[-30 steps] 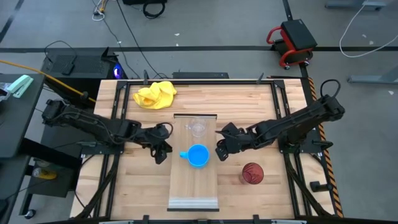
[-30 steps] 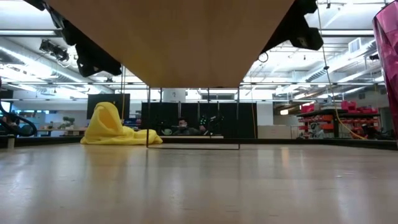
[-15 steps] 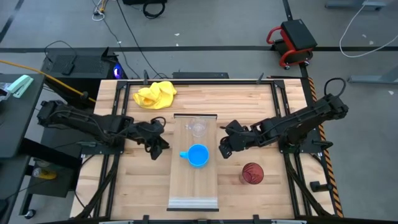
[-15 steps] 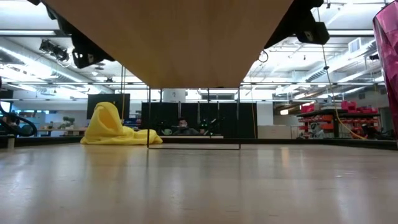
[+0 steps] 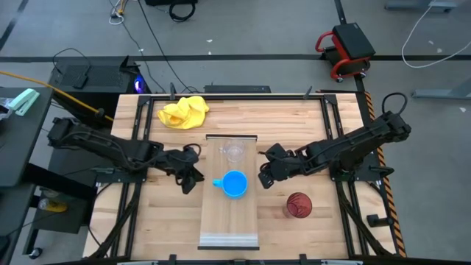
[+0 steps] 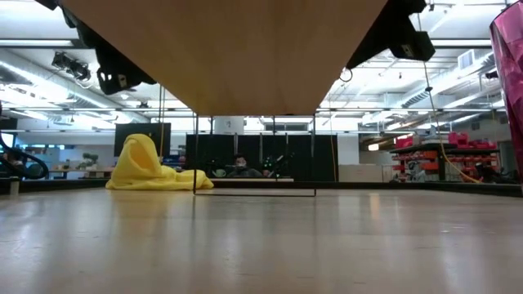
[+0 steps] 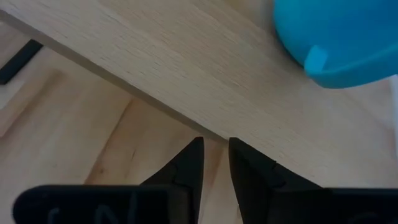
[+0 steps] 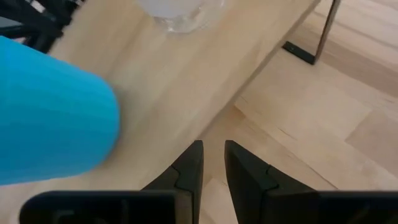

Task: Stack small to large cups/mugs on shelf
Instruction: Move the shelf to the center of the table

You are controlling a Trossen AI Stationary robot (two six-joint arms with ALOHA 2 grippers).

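The shelf is a long light wood plank raised on thin dark legs. On it stand a small clear cup toward its far end and a bright blue mug at its middle, handle toward the table's left. The dark red ribbed cup stands on the table to the shelf's right. My left gripper is slightly open, beside the shelf's left edge, level with the blue mug. My right gripper is slightly open, beside the shelf's right edge, across from it.
A crumpled yellow cloth lies at the table's far left. In the low view the shelf's underside fills the top, and the red cup shows at the right edge. Bare tabletop lies near the front edge on both sides of the shelf.
My left gripper drew a little toward the table's left edge, then came back beside the shelf. The cups and the shelf have not moved.
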